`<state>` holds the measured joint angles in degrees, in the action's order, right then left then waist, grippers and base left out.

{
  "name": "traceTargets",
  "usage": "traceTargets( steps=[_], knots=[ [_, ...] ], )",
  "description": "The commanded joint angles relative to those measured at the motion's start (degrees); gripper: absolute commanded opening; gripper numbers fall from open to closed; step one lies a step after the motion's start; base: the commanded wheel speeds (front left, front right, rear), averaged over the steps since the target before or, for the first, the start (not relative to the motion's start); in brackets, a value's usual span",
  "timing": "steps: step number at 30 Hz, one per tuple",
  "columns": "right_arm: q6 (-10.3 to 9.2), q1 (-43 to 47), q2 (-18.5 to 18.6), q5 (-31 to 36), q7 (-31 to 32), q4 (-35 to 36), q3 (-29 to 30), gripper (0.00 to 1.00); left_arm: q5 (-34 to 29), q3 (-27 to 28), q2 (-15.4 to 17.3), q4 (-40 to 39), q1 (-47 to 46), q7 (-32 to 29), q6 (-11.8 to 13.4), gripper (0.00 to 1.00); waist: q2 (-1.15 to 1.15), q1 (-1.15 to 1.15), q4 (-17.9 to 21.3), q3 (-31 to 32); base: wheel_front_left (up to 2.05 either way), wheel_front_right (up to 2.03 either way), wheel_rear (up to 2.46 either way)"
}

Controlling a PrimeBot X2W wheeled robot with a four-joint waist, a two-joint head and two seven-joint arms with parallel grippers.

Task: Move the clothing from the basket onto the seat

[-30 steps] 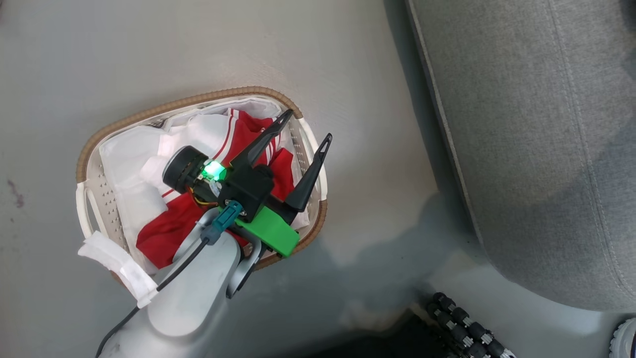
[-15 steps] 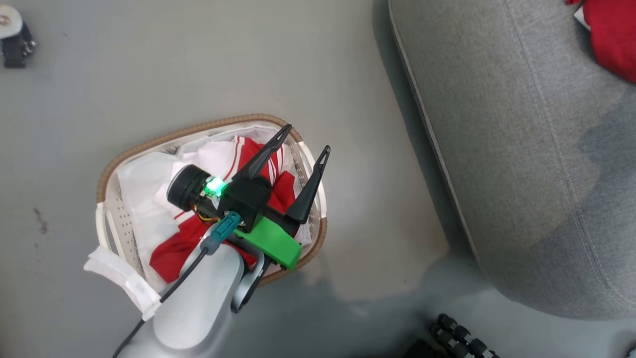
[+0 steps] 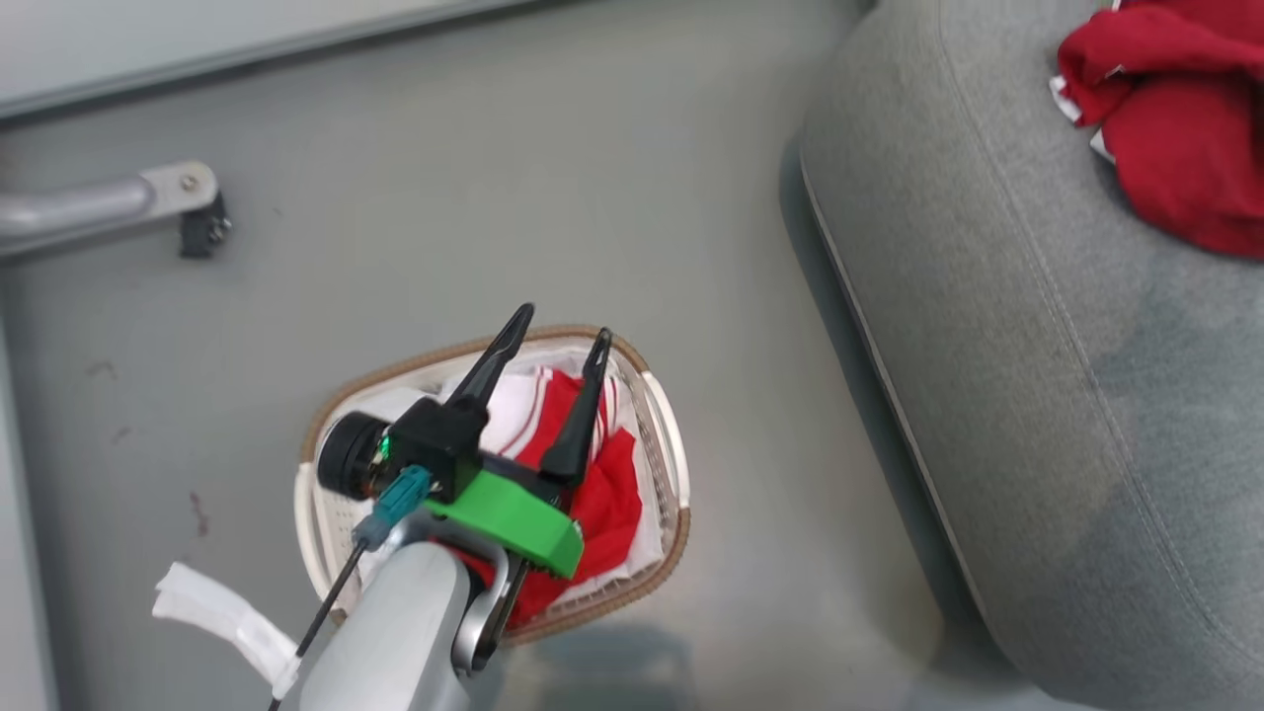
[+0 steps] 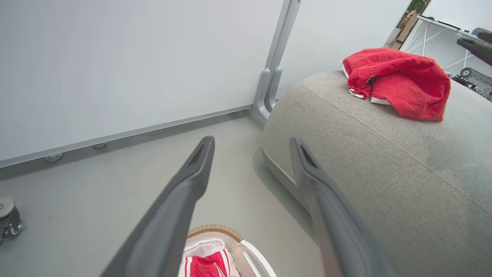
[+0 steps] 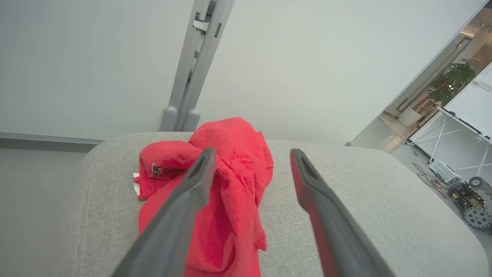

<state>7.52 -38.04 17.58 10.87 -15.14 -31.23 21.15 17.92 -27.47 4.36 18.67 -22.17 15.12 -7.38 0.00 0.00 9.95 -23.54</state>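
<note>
Head view, left claw point(image 3: 563, 326) above basket point(image 3: 675, 444), seat point(image 3: 987, 346) edge apart

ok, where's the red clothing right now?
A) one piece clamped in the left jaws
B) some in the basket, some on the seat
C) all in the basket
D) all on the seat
B: one red garment lies on the grey seat, while a red-and-white garment sits in the basket; the left gripper has its jaws open and empty.
</note>
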Motion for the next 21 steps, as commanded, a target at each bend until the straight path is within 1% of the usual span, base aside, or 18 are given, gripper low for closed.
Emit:
traceTargets(
  steps=[1, 7, 11, 18, 21],
  knots=[
    [-0.06, 1.46, -0.87, 0.07, -0.01, -0.47, -1.35, 1.0, 0.52, 1.26, -0.43, -0.07, 2.07, 0.04, -0.19, 1.0, 0.0, 0.0, -4.23, 7.3, 0.0, 0.0, 0.0],
    [-0.07, 2.51, -3.46, -2.27, -0.01, -1.34, -6.84, 1.0, -0.05, 6.62, -1.09, 0.22, 6.26, 0.05, -0.17, 1.0, 0.0, 0.0, -7.38, 11.89, 0.0, 0.0, 0.0],
    [-0.07, 5.22, -6.07, -3.87, -0.01, 0.2, -9.69, 1.0, -0.11, 10.31, -1.28, 0.48, 8.7, 0.05, -0.13, 1.0, 0.0, 0.0, -9.72, 13.87, 0.0, 0.0, 0.0],
    [-0.06, 10.93, -11.51, -6.23, -0.02, 4.21, -11.96, 1.0, 0.75, 18.14, -1.45, -0.2, 13.35, 0.05, 0.49, 1.0, 0.0, 0.0, -11.91, 15.54, 0.0, 0.0, 0.0],
    [-0.07, 13.78, -13.02, -6.58, -0.01, 5.93, -12.59, 1.0, 1.21, 19.58, -1.48, -0.26, 15.05, 0.05, 0.63, 1.0, 0.0, 0.0, -12.71, 16.3, 0.0, 0.0, 0.0]
  ],
)
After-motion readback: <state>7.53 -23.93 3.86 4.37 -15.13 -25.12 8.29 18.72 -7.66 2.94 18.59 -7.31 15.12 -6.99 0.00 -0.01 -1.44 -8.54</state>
